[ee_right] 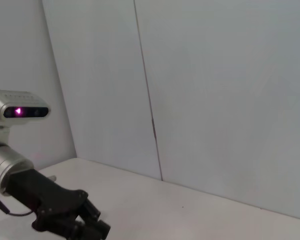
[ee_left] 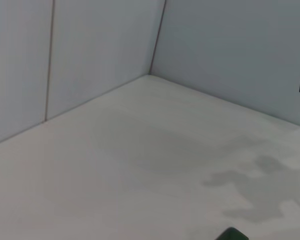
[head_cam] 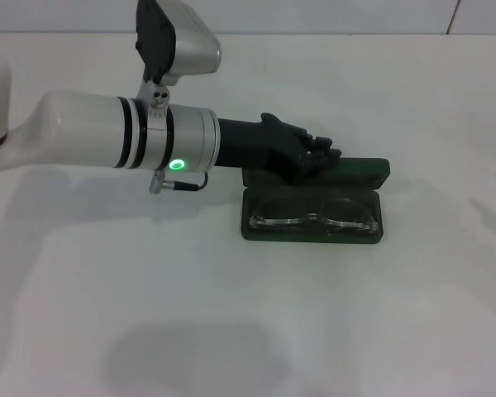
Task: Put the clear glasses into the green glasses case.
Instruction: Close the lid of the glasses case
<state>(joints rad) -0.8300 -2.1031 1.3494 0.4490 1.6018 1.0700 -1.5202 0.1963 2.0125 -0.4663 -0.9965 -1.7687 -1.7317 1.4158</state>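
I see the green glasses case (head_cam: 314,217) lying open right of centre in the head view, rounded hard shell, the clear glasses (head_cam: 312,217) lying in its lower half. My left gripper (head_cam: 321,155) sits over the raised lid edge; can't tell if its fingers are spread. Smooth white table (head_cam: 231,314), walled along the far edge and sides.

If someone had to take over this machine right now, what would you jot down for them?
Left gripper: reaching in from the left, at the open lid of the green glasses case; whether it is open or shut cannot be told.
Right gripper: not in view.
Clear glasses: lying inside the case's open tray, lenses side by side.
Case: resting on the white table, lid open toward the far side.
Done: glasses are in the case.
Left: probably only closing the lid, if wanted, and pulling the arm back.
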